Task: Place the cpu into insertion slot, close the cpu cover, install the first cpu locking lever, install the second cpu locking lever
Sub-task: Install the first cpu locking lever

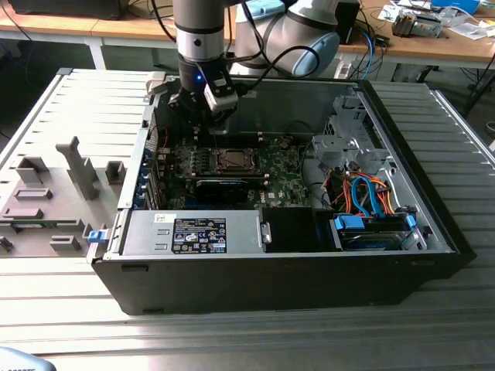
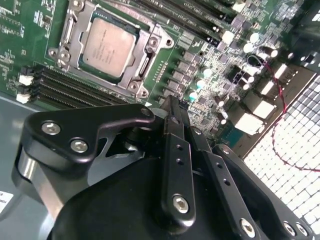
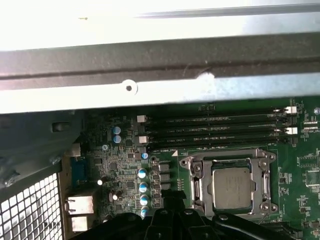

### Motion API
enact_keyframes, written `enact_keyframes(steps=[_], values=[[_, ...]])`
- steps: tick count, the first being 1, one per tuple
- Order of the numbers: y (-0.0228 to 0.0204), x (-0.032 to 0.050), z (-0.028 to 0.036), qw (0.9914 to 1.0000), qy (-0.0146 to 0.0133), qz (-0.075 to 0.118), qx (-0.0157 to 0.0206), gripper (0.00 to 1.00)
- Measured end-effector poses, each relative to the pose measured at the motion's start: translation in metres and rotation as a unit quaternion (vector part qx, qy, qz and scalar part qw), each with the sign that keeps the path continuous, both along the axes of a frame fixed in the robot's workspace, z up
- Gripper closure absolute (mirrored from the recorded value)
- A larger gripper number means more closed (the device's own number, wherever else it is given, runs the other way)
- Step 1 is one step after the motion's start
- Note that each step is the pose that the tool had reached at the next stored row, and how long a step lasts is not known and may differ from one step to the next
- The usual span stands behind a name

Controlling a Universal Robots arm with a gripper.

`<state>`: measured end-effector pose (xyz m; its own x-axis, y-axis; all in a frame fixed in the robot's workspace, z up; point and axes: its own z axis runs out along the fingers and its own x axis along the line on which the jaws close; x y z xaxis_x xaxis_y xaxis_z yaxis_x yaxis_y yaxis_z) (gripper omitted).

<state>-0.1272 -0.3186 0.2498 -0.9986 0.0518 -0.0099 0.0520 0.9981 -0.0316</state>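
Note:
The cpu (image 2: 107, 41) lies flat in the insertion slot (image 1: 230, 160) on the green board, its silver-grey top facing up; it is also in the first wrist view (image 3: 231, 187). The cpu cover (image 2: 146, 60) is down around the chip as a silvery frame, seen too in the first wrist view (image 3: 195, 182). I cannot make out how the locking levers stand. My gripper (image 2: 172, 106) hangs above the board beside the socket, over the row of small capacitors; in the exterior view (image 1: 203, 117) it is up and toward that view's left of the socket. Its black fingers (image 2: 176, 150) meet at the tips and hold nothing.
Long black memory slots (image 3: 215, 131) run along both sides of the socket. A black card (image 1: 220, 188), the power supply (image 1: 193, 232) and a drive cage with blue and orange cables (image 1: 363, 193) fill the case. The case wall (image 3: 150, 65) rises close behind the gripper.

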Motion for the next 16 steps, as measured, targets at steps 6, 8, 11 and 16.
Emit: enact_keyframes(steps=[6,8,11,16], values=[[0.0060,-0.0002,0.0000,0.99996,0.0000,0.008,0.0025,0.89],[0.0078,-0.0002,-0.0001,0.99990,0.0001,0.014,0.0046,0.89],[0.0105,-0.0002,0.0008,0.99979,0.0002,0.020,0.0047,0.89],[0.0173,-0.0002,0.0042,0.99963,0.0002,0.027,0.0048,0.89]])
